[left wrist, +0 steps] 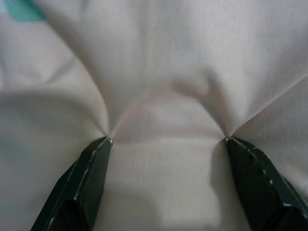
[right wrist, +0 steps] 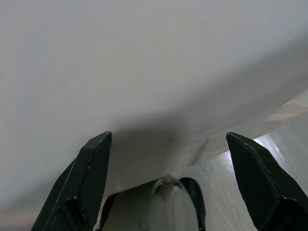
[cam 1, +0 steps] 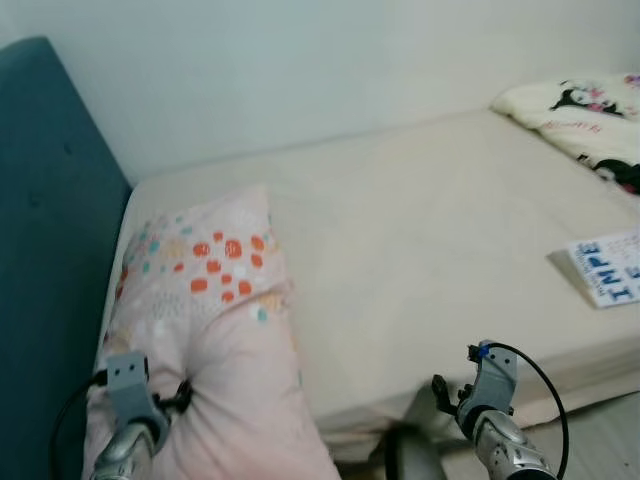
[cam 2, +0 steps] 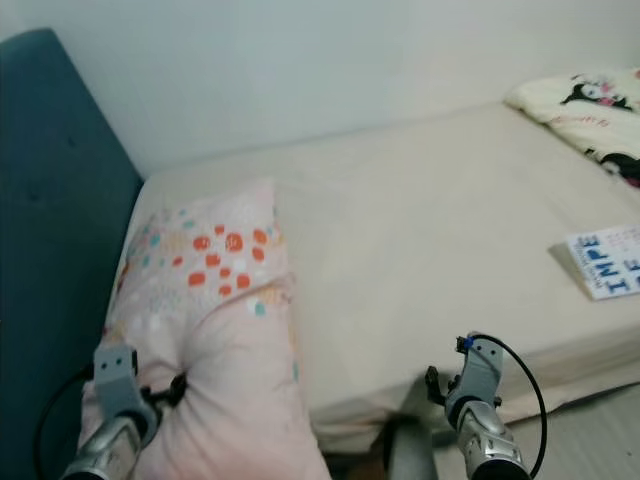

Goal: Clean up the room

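A pink pillow with orange and teal dots lies at the head end of the beige bed, its near end hanging over the front edge. My left gripper is open, and both fingertips press into the pillow's fabric, which puckers around them with a bulge between. In the left eye view the left gripper sits at the pillow's near left part. My right gripper is open and holds nothing; it hangs just above the bed's front edge.
A teal headboard stands along the left. A cream blanket with cartoon prints lies at the bed's far right. A white sheet with blue letters rests near the right edge. Light wooden floor shows at the lower right.
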`<state>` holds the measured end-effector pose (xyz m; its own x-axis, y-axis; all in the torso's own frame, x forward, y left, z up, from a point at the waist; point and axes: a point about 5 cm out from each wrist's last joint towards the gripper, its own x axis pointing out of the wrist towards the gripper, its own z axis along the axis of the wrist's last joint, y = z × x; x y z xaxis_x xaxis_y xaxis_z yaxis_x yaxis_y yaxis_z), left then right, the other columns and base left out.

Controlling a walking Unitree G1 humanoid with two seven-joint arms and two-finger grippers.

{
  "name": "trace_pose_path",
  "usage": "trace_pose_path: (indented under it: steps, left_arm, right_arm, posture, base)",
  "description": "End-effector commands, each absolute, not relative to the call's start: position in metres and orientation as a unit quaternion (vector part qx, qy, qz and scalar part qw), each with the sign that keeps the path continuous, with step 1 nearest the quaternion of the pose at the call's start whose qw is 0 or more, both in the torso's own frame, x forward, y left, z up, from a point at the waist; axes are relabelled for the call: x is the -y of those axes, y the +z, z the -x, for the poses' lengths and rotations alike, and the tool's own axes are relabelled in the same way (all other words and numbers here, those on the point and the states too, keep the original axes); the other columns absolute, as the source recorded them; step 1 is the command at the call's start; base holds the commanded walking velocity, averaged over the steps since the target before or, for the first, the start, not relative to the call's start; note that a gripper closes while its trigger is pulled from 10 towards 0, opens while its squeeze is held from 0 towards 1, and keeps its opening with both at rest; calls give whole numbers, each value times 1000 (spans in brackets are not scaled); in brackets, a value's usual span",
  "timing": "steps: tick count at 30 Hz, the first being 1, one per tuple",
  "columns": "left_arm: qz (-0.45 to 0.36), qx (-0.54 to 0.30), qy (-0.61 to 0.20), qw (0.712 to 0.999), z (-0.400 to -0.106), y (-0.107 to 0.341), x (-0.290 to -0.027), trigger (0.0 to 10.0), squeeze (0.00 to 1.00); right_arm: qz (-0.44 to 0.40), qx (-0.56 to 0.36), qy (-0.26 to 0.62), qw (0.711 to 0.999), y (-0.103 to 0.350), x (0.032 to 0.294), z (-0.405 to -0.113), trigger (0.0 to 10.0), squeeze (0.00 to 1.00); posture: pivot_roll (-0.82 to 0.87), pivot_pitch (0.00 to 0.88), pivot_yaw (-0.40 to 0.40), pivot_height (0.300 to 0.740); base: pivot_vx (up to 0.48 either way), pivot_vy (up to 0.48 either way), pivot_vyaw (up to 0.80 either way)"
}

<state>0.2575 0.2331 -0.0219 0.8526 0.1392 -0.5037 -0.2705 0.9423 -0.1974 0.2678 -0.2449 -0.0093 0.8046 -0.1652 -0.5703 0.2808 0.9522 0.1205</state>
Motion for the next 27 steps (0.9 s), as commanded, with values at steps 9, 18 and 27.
trace_pose_path:
  steps: [9,18,27]
  left_arm:
    - [169,-289,73,939,-251,-36,-209,10000,0]
    - [133,-277,50,950,-259,-30,-201,10000,1000]
    - [109,-254,79,958,-270,-19,-206,10000,1000]
  right_arm:
    - [-118,-265,-122,949,-4,247,-269,10000,0]
    - [-121,-253,-118,953,0,246,-273,10000,0]
    - [-122,-252,-115,953,1,245,-273,10000,0]
  posture:
    - [-106,137,98,576]
    - [-106,141,98,576]
    - [-103,140,100,576]
  base:
    - [0,0,0]
    - [0,0,0]
    - [0,0,0]
